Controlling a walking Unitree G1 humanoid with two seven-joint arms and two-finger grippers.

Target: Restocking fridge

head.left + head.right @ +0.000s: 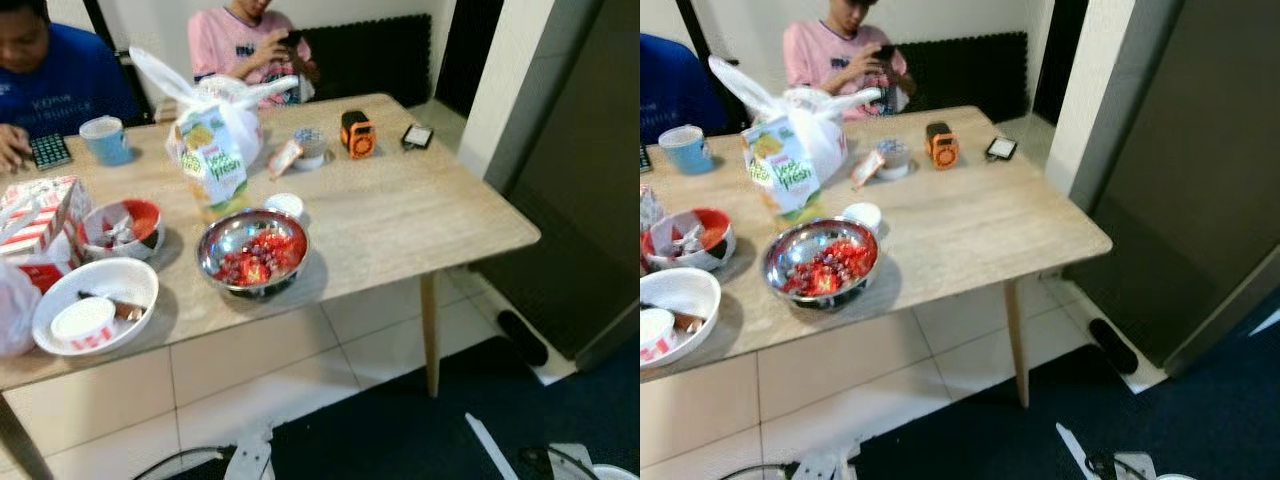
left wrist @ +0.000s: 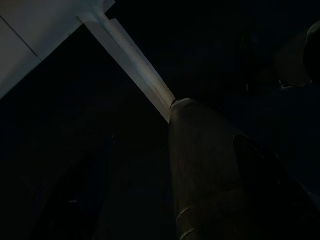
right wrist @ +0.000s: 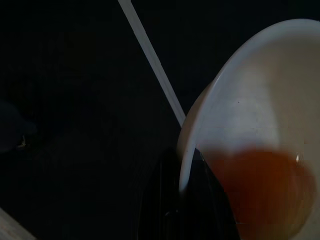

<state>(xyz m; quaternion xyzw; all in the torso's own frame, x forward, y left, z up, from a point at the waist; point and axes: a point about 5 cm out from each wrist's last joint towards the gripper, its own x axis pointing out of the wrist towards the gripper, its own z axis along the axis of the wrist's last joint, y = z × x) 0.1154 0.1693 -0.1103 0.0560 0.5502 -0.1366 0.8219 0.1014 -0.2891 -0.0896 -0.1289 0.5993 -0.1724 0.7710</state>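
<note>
scene: wooden bench (image 1: 400, 215) upper left, steel bowl of red fruit (image 1: 253, 252) near its front edge | right gripper (image 3: 187, 200) jaws clamp white bowl (image 3: 260, 125) rim, orange liquid inside | left gripper: jaws cannot tell | advice: carry level toward dark fridge (image 1: 1180, 200) at right; avoid spilling

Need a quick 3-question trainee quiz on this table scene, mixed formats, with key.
1. True or false: the steel bowl on the table holds red fruit.
2. What stands just beyond the steel bowl, as seen from the robot? A: a juice carton in front of a white plastic bag. B: a kettle. C: a laptop.
3. Fill in: the tall dark unit stands on the robot's ____ of the table.

Key: 1 true; 2 A; 3 right.
</note>
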